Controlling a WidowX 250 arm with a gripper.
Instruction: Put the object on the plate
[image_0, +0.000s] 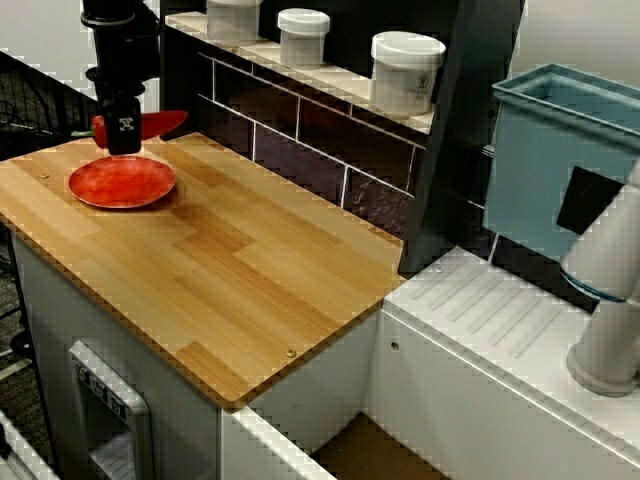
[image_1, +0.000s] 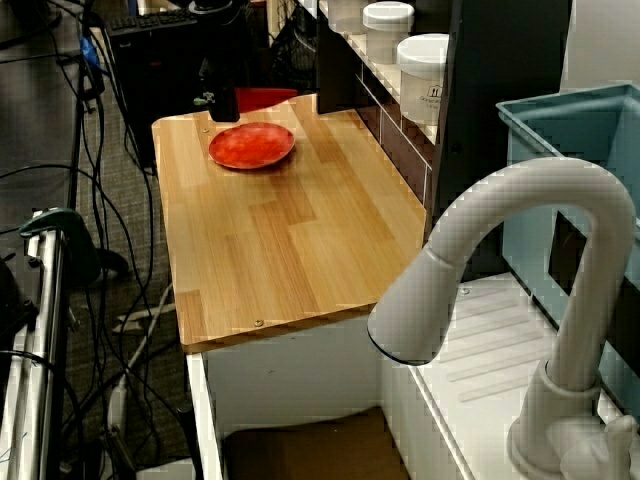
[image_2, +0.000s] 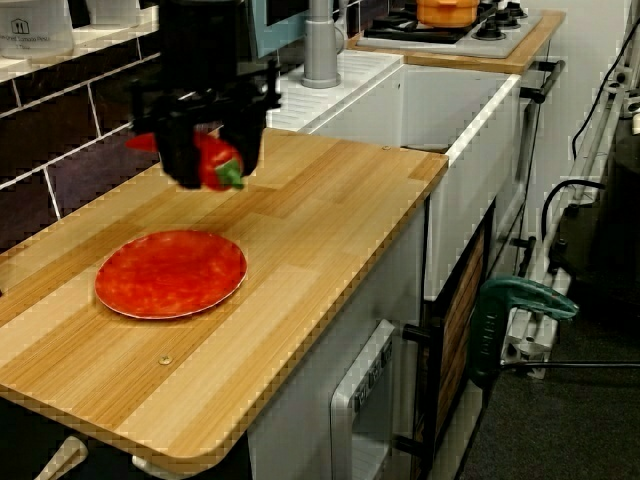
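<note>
The gripper (image_2: 205, 165) clamps the red pepper (image_2: 212, 163) above the wooden counter (image_2: 300, 230), its fingers hiding the pepper's middle (stem and tip poke out). The orange-red plate (image_2: 171, 273) lies bare below.

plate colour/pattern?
Orange-red with a mottled, blotchy surface; the plate shows best in the view from the counter's end, bare, below the pepper the tool holds.
</note>
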